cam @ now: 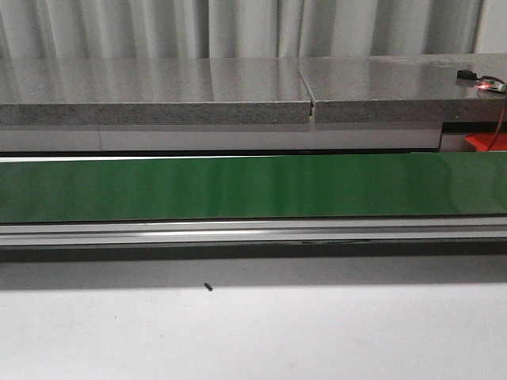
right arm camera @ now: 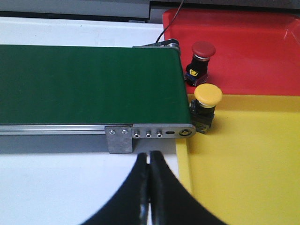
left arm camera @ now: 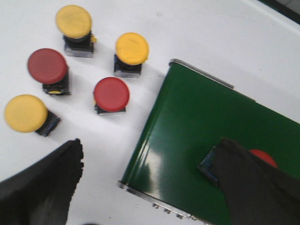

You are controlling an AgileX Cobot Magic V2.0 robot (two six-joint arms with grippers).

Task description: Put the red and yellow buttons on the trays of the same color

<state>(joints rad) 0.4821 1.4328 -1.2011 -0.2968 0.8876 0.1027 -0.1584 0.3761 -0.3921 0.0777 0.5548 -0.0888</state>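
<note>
Pale pleated curtain (cam: pixel 238 28) behind, grey speckled stone counter (cam: pixel 158 99) with a seam, white tabletop (cam: pixel 253 332) in front

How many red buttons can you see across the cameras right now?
4. Two stand on the white table among the yellow ones; one on the green belt, partly behind a left gripper finger; one in the red tray by the belt's end. Others may be hidden.
</note>
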